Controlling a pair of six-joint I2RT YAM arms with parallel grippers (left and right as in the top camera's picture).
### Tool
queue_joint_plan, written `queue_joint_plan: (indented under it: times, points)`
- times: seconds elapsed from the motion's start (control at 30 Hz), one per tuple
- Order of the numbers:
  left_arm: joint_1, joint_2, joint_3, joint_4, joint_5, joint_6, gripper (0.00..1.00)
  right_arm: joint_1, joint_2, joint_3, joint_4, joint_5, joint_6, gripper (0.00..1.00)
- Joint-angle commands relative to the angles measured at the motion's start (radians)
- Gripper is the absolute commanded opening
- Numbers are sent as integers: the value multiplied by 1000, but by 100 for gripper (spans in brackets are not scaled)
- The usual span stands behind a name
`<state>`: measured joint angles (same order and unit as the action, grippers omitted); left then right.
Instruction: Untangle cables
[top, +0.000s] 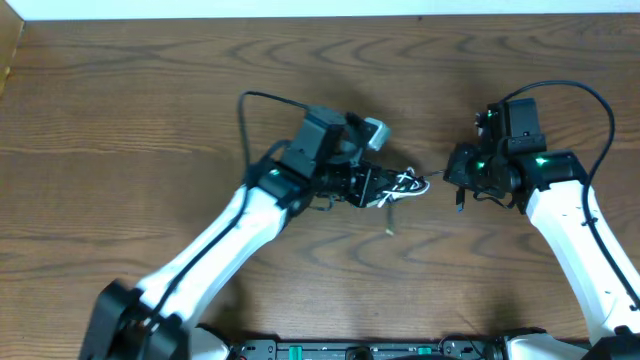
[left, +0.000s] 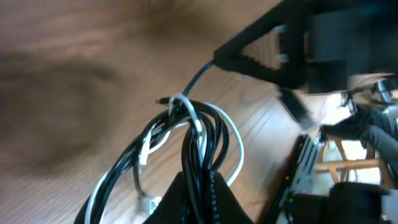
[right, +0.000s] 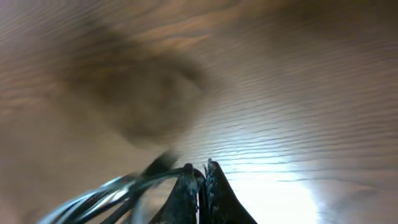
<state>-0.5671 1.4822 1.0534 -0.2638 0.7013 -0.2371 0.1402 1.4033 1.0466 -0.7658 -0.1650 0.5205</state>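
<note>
The left gripper (left: 199, 182) pinches the cables (left: 186, 127), a loose coil of black and white loops that fans out just beyond its fingertips, over the middle of the table (top: 150, 100). From the coil a black cable (left: 199, 76) runs right to the right gripper (right: 200, 177). Its fingers are pressed together and seem to pinch that strand, though the view is blurred.

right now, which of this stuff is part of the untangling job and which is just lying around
Part of the job:
black cable, wound in loops
white cable, tangled through it
left tool, shut on the black cable
right tool, shut on the black cable further along

Just there:
wooden table
the arms' own thick wires
</note>
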Motion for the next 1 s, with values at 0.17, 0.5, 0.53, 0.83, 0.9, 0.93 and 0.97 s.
queue_joint_plan:
  times: [0.17,0.5,0.53,0.83,0.9,0.93,0.97]
  points:
    - [56,-84,8,-88,-5,-8,7,-105,66,5,-35,138,12,6]
    - [73,-83,8,-89,-5,-26,7,-120,100,5,-14,-92,-101,58]
    - [69,-81,8,-92,-6,-26,7,-120,100,5,-10,-139,-122,65]
    - [60,-63,8,-89,-165,-95,7,-120,100,5,7,-426,-230,79]
    - [60,-63,8,-85,-192,-129,7,-120,100,5,20,-459,-230,79]
    - [60,-63,8,-82,-198,-142,7,-120,100,5,27,-477,-230,79]
    - [60,-63,8,-78,-197,-143,7,-119,100,5,34,-491,-230,79]
